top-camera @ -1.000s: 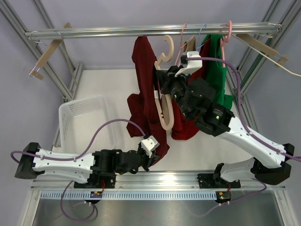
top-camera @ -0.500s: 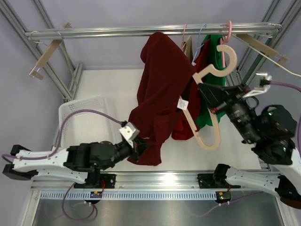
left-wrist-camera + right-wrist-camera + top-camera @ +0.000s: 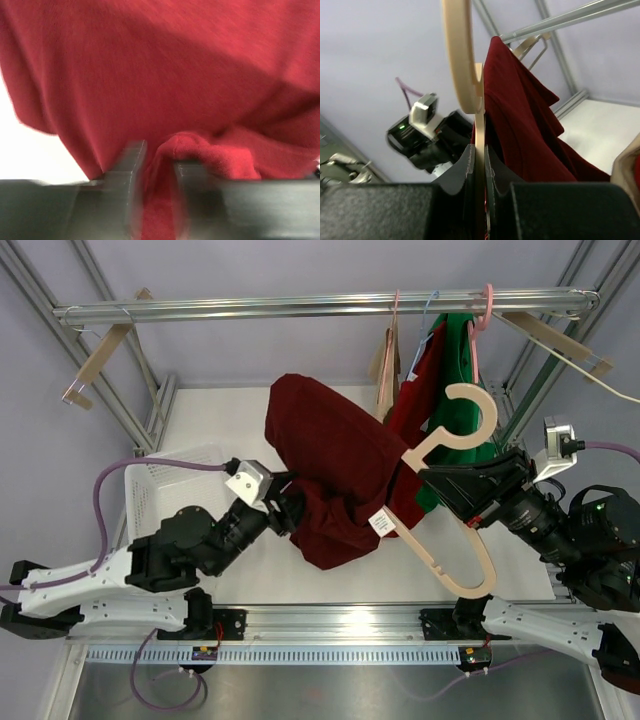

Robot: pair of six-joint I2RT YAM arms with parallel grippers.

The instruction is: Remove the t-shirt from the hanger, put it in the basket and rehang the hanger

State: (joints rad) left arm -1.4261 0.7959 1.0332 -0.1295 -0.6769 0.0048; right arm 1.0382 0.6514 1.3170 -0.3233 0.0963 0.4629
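Note:
The dark red t-shirt (image 3: 330,465) hangs bunched in mid-air over the middle of the table. My left gripper (image 3: 288,510) is at its lower left edge. In the left wrist view the gripper (image 3: 159,155) has its jaws apart, with a fold of the t-shirt (image 3: 165,75) still lying between them and over the right finger. The cream wooden hanger (image 3: 462,565) is off the rail, to the right of the shirt. My right gripper (image 3: 440,480) is shut on it, and the pinched hanger (image 3: 457,60) shows edge-on in the right wrist view (image 3: 479,150). Whether the shirt's edge still catches the hanger, I cannot tell.
A white basket (image 3: 160,490) stands at the left of the table. The metal rail (image 3: 250,308) crosses the top, carrying a green garment (image 3: 462,370), another red garment (image 3: 412,400) and empty hangers (image 3: 95,360). Frame posts stand at both sides.
The right arm pulled the hanger right and down, away from the rail. The left gripper rose up and left with the shirt's hem, and its jaws have parted.

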